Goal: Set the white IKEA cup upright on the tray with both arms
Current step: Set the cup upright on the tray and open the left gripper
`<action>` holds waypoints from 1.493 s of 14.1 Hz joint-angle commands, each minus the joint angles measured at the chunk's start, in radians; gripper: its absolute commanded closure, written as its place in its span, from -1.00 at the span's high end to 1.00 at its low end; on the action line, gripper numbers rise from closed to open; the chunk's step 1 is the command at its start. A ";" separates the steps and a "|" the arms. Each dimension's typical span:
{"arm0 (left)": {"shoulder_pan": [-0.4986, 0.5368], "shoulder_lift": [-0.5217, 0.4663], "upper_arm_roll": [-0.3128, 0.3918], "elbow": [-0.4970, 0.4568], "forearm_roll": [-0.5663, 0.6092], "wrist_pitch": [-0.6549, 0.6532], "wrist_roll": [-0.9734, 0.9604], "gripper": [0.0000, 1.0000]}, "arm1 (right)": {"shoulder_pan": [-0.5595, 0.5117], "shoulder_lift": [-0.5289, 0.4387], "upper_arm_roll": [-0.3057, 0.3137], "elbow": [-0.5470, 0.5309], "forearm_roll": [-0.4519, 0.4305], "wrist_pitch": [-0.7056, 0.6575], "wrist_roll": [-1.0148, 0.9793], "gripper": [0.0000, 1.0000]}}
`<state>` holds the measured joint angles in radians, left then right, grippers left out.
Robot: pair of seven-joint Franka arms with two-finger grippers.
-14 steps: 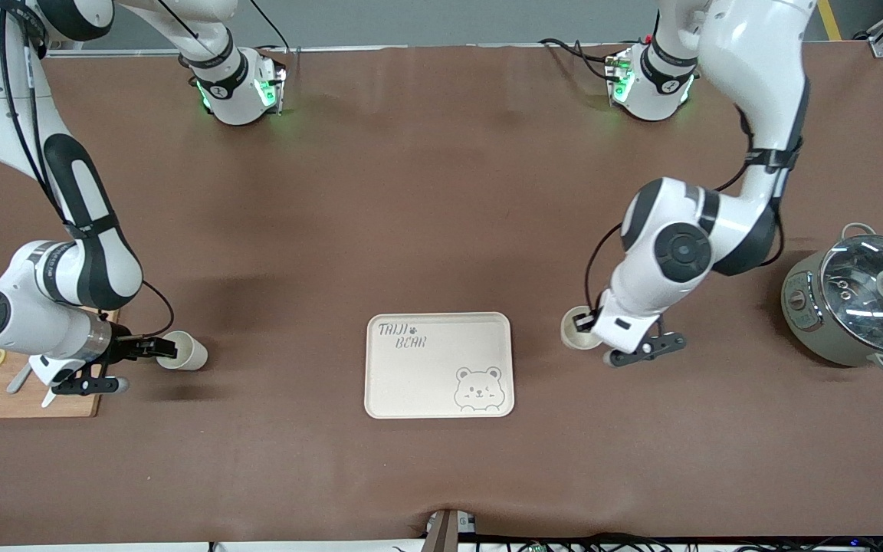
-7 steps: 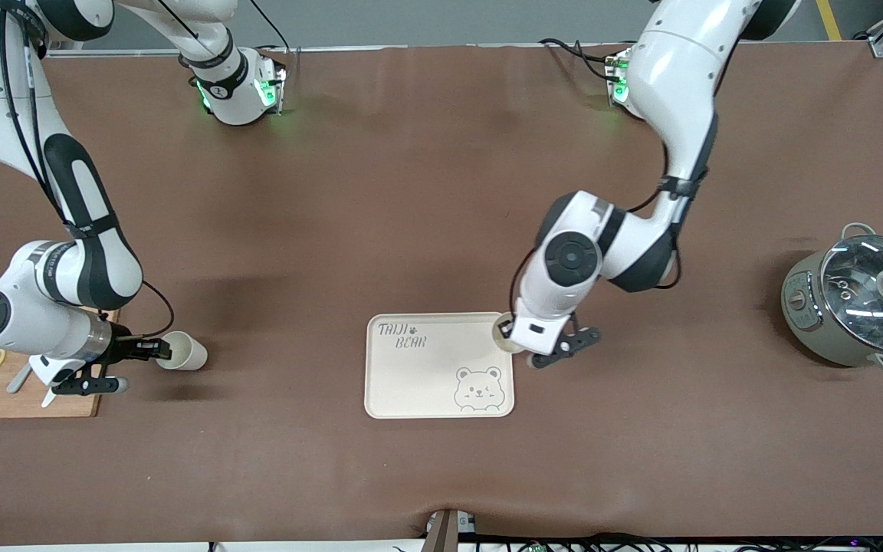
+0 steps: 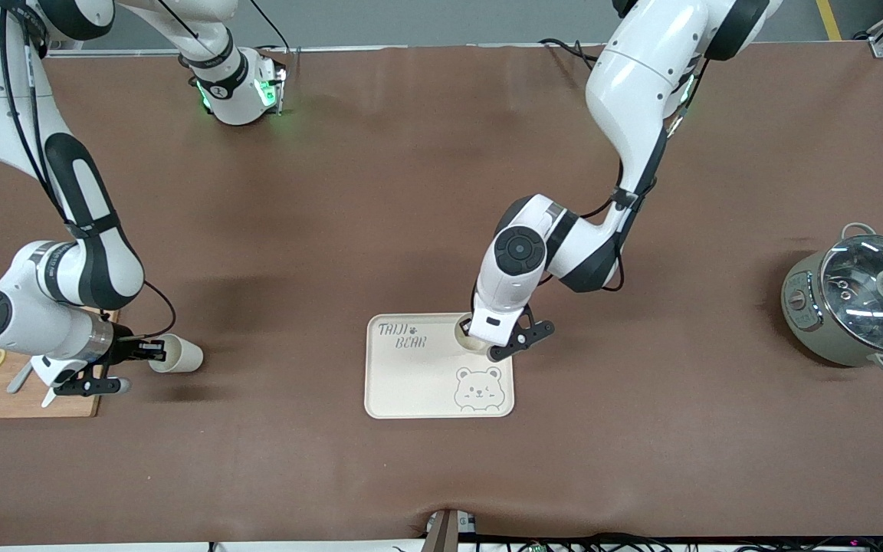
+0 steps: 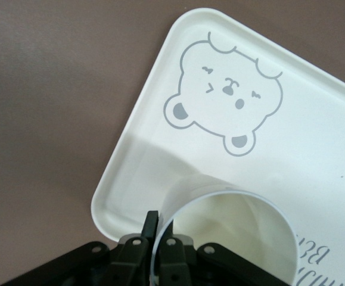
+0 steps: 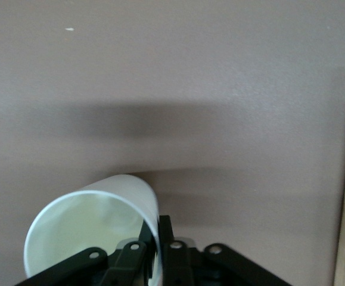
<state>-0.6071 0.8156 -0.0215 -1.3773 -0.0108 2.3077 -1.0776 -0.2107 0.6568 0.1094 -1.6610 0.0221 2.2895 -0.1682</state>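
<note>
Front view: left gripper (image 3: pixel 474 337) hides cup (image 3: pixel 466 335) over tray (image 3: pixel 418 383).

tray (image 3: pixel 411 383) | grey lettering "TAIJI BEAR" | beside bear face drawing (image 3: pixel 478 387)

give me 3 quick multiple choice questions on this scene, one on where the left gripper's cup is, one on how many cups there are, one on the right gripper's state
1. The left gripper holds its cup over:
A. the cutting board
B. the tray
C. the pot

2. How many white cups show?
A. one
B. two
C. three

3. The right gripper is:
A. shut on a cup's rim
B. open above the tray
C. out of view

Answers:
1. B, the left wrist view shows the cup's rim above the tray by the lettering.
2. B, one at the tray, the other cup beside the cutting board.
3. A, the right wrist view shows its fingers pinching the cup wall.
</note>
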 commanded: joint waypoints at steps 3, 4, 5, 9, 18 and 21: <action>-0.008 0.046 0.011 0.044 0.022 0.024 -0.021 -1.00 | 0.005 0.003 -0.005 0.004 -0.007 -0.008 -0.002 -1.00; -0.008 0.051 0.012 0.043 0.022 0.024 -0.019 -1.00 | 0.008 0.003 -0.004 0.004 -0.007 -0.010 -0.002 -1.00; -0.008 0.062 0.012 0.043 0.025 0.036 -0.019 -1.00 | 0.010 0.003 -0.004 0.004 -0.007 -0.010 -0.002 -1.00; -0.020 0.073 0.015 0.043 0.032 0.052 -0.024 0.99 | 0.013 -0.011 0.004 0.007 -0.008 -0.042 0.009 -1.00; 0.042 -0.033 0.032 0.216 0.018 -0.416 0.089 1.00 | 0.163 -0.149 0.009 0.030 0.030 -0.271 0.326 -1.00; 0.136 -0.154 0.040 0.207 0.020 -0.563 0.288 1.00 | 0.241 -0.180 0.007 0.032 0.123 -0.291 0.482 -1.00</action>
<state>-0.5319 0.7570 0.0183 -1.1465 -0.0108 1.8224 -0.9001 -0.0152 0.5106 0.1234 -1.6225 0.1044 2.0182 0.2161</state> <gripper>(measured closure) 0.000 0.960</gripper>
